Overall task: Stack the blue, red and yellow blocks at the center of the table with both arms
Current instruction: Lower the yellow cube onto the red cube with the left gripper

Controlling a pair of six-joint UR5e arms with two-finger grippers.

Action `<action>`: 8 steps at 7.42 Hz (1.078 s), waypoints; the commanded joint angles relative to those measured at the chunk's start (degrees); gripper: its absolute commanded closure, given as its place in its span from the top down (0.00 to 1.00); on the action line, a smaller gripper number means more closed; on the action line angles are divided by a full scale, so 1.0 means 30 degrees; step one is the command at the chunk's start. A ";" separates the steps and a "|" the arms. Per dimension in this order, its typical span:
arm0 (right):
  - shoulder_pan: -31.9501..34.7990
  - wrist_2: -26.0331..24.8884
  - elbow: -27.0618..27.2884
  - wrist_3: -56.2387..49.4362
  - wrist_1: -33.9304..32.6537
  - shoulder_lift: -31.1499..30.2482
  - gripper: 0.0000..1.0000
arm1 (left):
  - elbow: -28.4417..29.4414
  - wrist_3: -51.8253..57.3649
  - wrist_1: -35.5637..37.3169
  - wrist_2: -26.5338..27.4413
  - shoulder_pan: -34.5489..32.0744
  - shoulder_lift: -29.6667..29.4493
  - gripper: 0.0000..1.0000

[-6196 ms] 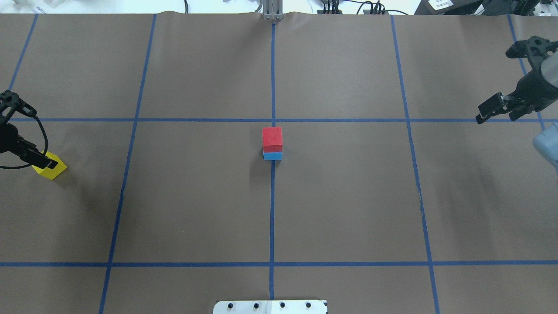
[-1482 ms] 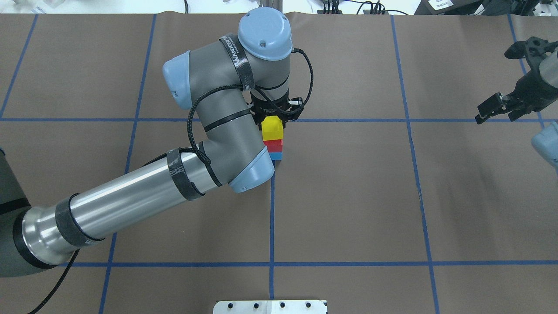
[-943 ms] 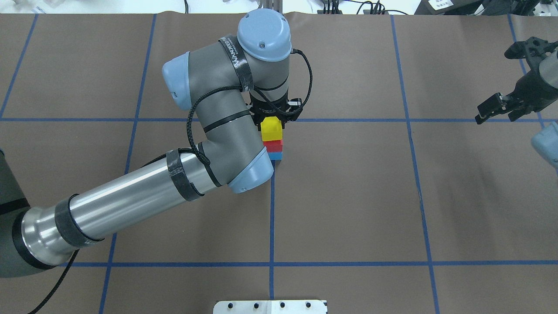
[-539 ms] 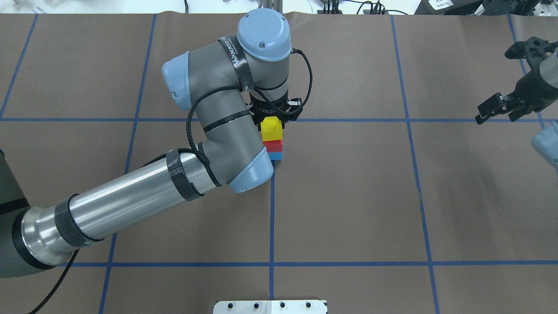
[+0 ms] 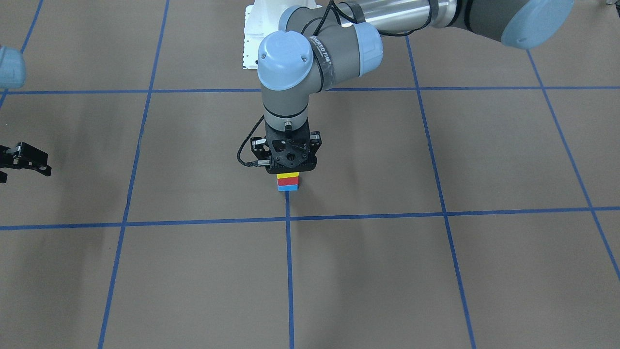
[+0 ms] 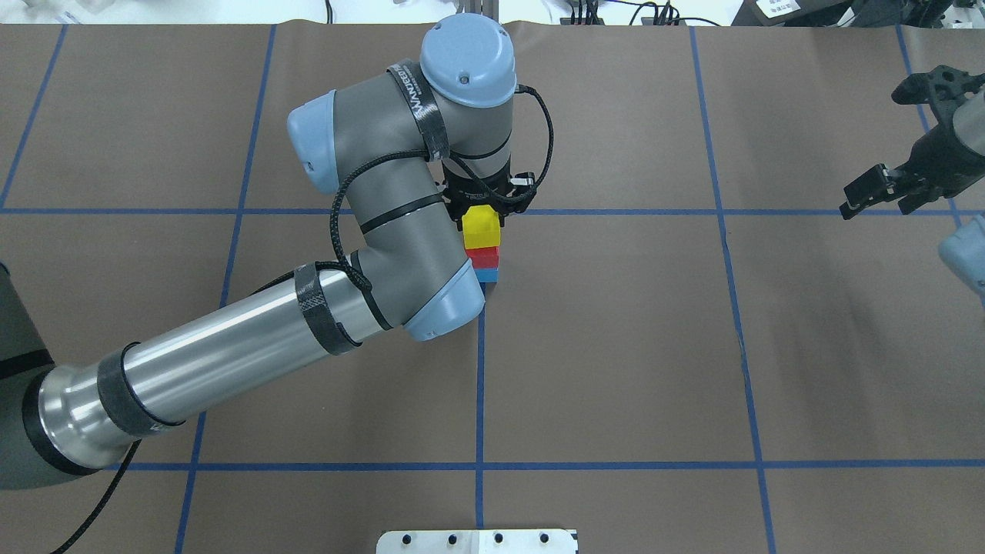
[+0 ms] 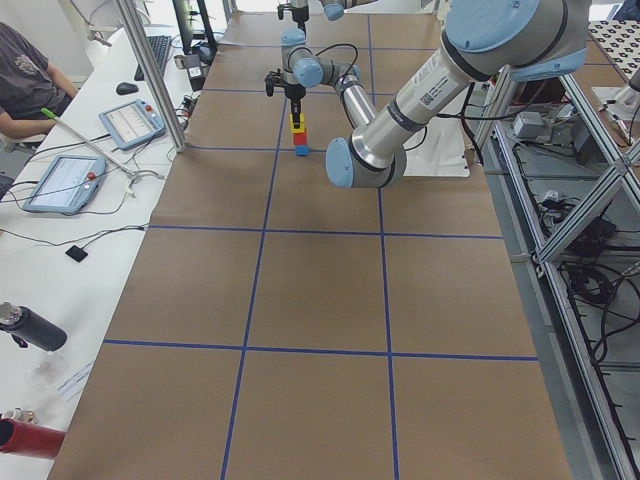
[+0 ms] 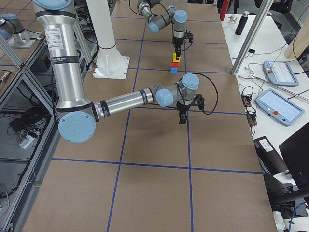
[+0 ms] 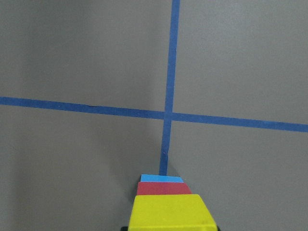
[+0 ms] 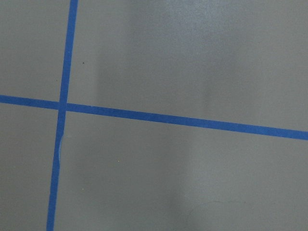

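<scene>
Yellow block [image 6: 481,225] shows broad overhead, only a sliver from front.

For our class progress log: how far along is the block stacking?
Done: red block sits on blue block by the centre cross. In hand: yellow block rests on top, left gripper right over it; release cannot be judged. Remaining: let go and withdraw. Right gripper hangs aside, empty.

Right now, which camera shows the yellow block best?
Overhead exterior: the yellow block shows plainly atop the red block. Left wrist crops it at the frame's bottom, front-facing shows a sliver, side views show it tiny, right wrist none.
</scene>
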 commanded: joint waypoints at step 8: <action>-0.0028 0.0000 -0.0147 -0.0008 0.0000 0.0007 1.00 | -0.0033 0.0093 -0.0029 0.0000 0.0090 0.0033 0.99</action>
